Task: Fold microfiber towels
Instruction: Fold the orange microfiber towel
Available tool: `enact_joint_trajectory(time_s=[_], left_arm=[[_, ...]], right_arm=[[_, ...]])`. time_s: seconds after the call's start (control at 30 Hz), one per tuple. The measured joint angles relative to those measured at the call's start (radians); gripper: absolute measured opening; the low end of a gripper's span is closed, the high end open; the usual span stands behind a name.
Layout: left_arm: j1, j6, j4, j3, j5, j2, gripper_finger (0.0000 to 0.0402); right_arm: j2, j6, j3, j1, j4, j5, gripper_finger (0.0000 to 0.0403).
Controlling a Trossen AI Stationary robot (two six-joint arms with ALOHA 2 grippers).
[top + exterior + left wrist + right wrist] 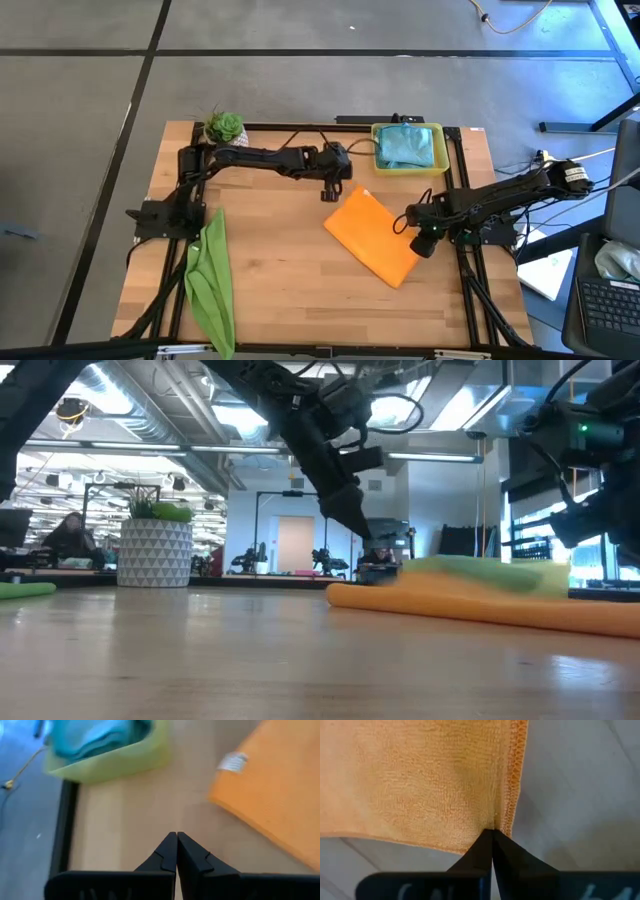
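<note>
I judge the orange towel [373, 237], mid-tabletop, light and limp, best pinched at its hemmed corner, where the right gripper [491, 834] sits closed; left gripper [177, 836] closed, empty.

Folded orange towel [373, 237] mid-table; lime green towel [211, 283] at left edge; teal towels [409, 145] in yellow tray [377, 152]

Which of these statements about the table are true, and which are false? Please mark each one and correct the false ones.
1. The orange towel lies folded on the table. True.
2. The teal towels lie in the yellow tray. True.
3. The lime green towel lies in the tray. False: it lies on the table's left side, over the near edge.
4. The left gripper is wide open. False: its fingers are shut, holding nothing.
5. The right gripper is at the orange towel's edge. True.
</note>
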Motion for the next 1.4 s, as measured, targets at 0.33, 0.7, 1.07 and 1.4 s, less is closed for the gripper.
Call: enact_joint_trajectory(time_s=[0.33,0.7,1.07,1.4], left_arm=[[0.033,-0.115,-0.111,0.0,0.123,-0.063,0.0],[-0.12,-0.03,-0.279,0.001,0.34,-0.139,0.0],[-0.247,0.064,-0.115,0.001,0.345,-0.037,0.0],[-0.212,-0.088,-0.138,0.0,0.31,0.12,0.0]], right_arm=[[-0.002,-0.041,0.003,-0.001,-0.03,-0.009,0.0007],[-0.052,0.049,0.176,0.0,-0.101,0.086,0.0027],[-0.082,0.347,0.364,0.153,-0.06,0.346,0.0016],[-0.012,0.611,0.215,0.274,0.107,0.29,0.0009]])
